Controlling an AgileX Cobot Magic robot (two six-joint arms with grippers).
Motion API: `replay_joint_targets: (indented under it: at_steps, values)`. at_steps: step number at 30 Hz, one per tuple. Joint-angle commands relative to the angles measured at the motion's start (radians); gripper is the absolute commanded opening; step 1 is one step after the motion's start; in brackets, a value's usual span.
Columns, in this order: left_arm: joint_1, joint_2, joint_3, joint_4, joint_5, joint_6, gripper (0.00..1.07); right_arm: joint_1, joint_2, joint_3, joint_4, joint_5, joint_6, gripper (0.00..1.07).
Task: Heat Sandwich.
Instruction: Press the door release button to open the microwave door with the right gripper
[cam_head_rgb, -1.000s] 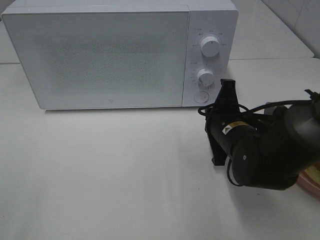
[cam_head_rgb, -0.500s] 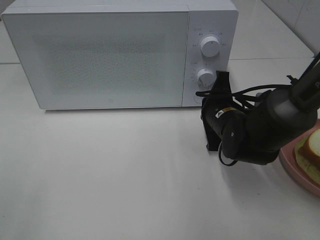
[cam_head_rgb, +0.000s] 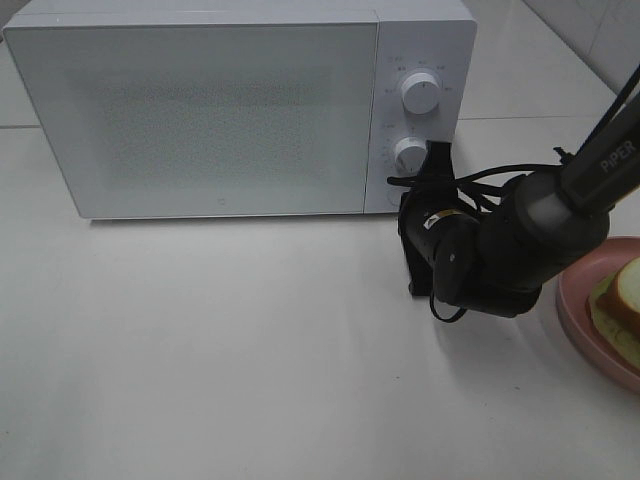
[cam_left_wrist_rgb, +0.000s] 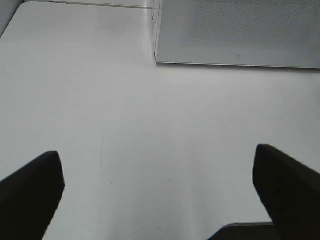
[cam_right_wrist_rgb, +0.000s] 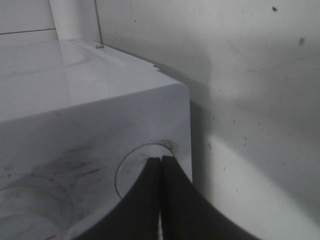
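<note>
one second ago your right claw (cam_head_rgb: 408, 198) hangs clear of the microwave (cam_head_rgb: 200, 110). now it has slid toward 11 o'clock and sits against the control panel, just under the lower knob (cam_head_rgb: 410, 155), at the 5 o'clock corner of the front face. the right wrist view shows the two fingers pressed together with nothing between them, their tips on or just short of the round button (cam_right_wrist_rgb: 125, 170); you cannot tell from here whether it is pushed in.

that same move has uncovered the pink plate (cam_head_rgb: 578, 335) at the 4 o'clock edge of the high view, with the sandwich (cam_head_rgb: 625, 290) lying on it, well apart from the microwave. the door looks shut, so you are most likely at the door-release step, and the sandwich is not yet picked up.

the right arm comes in from 3 o'clock, low over the counter (cam_head_rgb: 200, 350). its wrist is rolled so the claw body stands on edge, and a cable loops over it.

your left claw (cam_left_wrist_rgb: 156, 152) shows only in its own wrist view. its fingers are spread wide with nothing in them, above bare counter, and the microwave's corner lies ahead.
</note>
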Motion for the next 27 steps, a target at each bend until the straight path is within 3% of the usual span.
replay_joint_targets:
  at_steps: [1,12,27]
  values:
    - [0.005,-0.023,0.002,-0.007,-0.013,0.002,0.97,-0.003,0.008,-0.010,-0.008,-0.010,-0.006,0.00]
    - [0.005,-0.023,0.002,-0.007,-0.013,0.002,0.97,-0.003,0.044,-0.072,-0.055,0.005,-0.008,0.00]
    - [0.005,-0.023,0.002,-0.007,-0.013,0.002,0.97,-0.003,0.052,-0.072,-0.004,-0.089,-0.012,0.00]
